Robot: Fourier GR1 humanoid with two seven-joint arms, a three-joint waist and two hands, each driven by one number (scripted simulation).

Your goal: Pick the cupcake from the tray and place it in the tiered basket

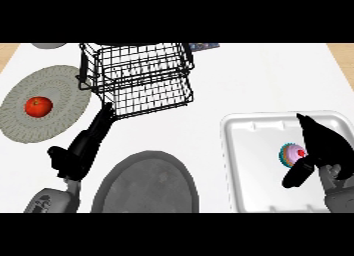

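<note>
The cupcake (pixel 291 153), with teal wrapper, pink frosting and a red top, sits in the white tray (pixel 250 165) at the right. My right hand (pixel 329 147) is over the tray just right of the cupcake, fingers stretched out above it and thumb below it, open around it without closing. The black wire tiered basket (pixel 139 80) stands at the upper middle of the counter. My left hand (pixel 84 147) lies at the lower left, its straight fingers reaching up to the basket's lower left corner.
A grey woven plate (pixel 58 90) holding a red apple (pixel 38 106) sits left of the basket. A dark grey oval platter (pixel 144 182) lies at the bottom centre. A grey object (pixel 48 45) shows at the top left edge.
</note>
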